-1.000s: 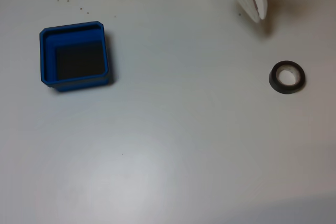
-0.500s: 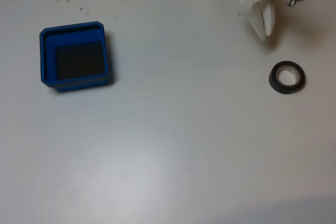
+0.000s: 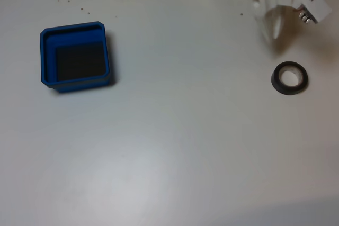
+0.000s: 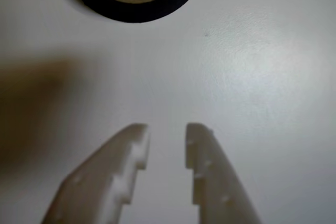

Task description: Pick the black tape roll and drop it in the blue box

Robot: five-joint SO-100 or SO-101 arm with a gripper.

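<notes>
From where I sit, the near part of the counter [image 3: 169, 173] in the fixed view is a bare, pale, matte surface with a soft sheen, and its far left corner is cut by the frame edge. Farther in, on the right, the black tape roll [image 3: 289, 78] lies flat with its hole facing up, a round ring with a whitish inner core; being round and flat, it has no long axis I can name. In the wrist view the roll [image 4: 137, 3] sits at the far edge and is cropped, so I see just its near arc, black outside with a beige core lining. Well apart on the left, at about the same depth, the blue box [image 3: 45, 59] stands open-side up, square with rounded corners, a thick stepped plastic rim and a dark floor. Farthest back on the right, the white plastic hand [image 3: 275, 31] points toward the roll with a gap of bare counter between them; its upper body is cut off by the top of the frame. In the wrist view the hand [image 4: 166, 130] is slightly parted, a narrow slot between the two stepped fingers [image 4: 202, 156], gripping nothing.
</notes>
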